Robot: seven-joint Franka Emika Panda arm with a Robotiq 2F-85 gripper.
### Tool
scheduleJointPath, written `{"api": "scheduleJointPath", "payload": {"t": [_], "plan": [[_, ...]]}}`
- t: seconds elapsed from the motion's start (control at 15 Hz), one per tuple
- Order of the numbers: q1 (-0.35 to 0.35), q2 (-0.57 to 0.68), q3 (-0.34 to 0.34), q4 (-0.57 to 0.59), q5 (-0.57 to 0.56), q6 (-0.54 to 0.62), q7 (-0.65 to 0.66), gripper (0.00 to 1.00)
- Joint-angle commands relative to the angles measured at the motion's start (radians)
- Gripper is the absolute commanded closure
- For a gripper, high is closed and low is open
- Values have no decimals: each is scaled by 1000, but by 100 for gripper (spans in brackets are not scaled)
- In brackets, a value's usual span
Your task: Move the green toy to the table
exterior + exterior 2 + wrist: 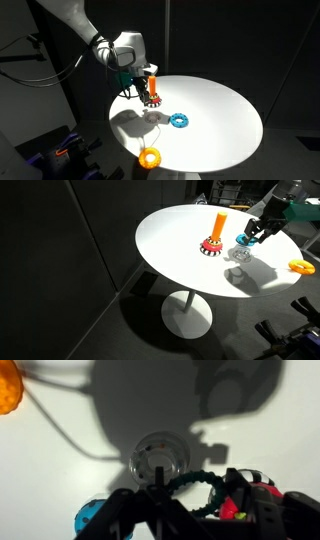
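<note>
The green toy is a dark green ring [198, 477] held in my gripper [186, 500], which is shut on it above the white round table [225, 105]. In an exterior view my gripper [140, 84] hangs just beside the orange peg [153, 82] with its red base ring [153, 101]. In an exterior view my gripper [256, 232] carries the green ring [243, 241] above the table [170, 240], next to the peg [220, 222]. The red base [256, 496] shows at the right of the wrist view.
A blue ring [180, 120] lies on the table near the peg; it also shows in an exterior view [240, 238] and the wrist view [88, 518]. An orange ring [150, 157] lies near the table's edge [301, 267], top left in the wrist view [8, 385].
</note>
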Motion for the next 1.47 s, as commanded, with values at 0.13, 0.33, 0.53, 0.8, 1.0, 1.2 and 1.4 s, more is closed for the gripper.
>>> {"api": "scheduleJointPath", "payload": {"t": [0.13, 0.33, 0.53, 0.8, 1.0, 1.2, 1.4], "plan": [[-14, 37, 9, 23, 22, -4, -48, 5], [-15, 44, 8, 27, 24, -10, -51, 0], [-19, 40, 13, 36, 40, -41, -57, 0], [-23, 24, 18, 71, 91, -157, -62, 0], [-21, 11, 15, 107, 111, -267, -56, 0], [-14, -5, 7, 139, 93, -358, -31, 0], [-10, -33, 3, 157, 75, -419, -14, 0]]}}
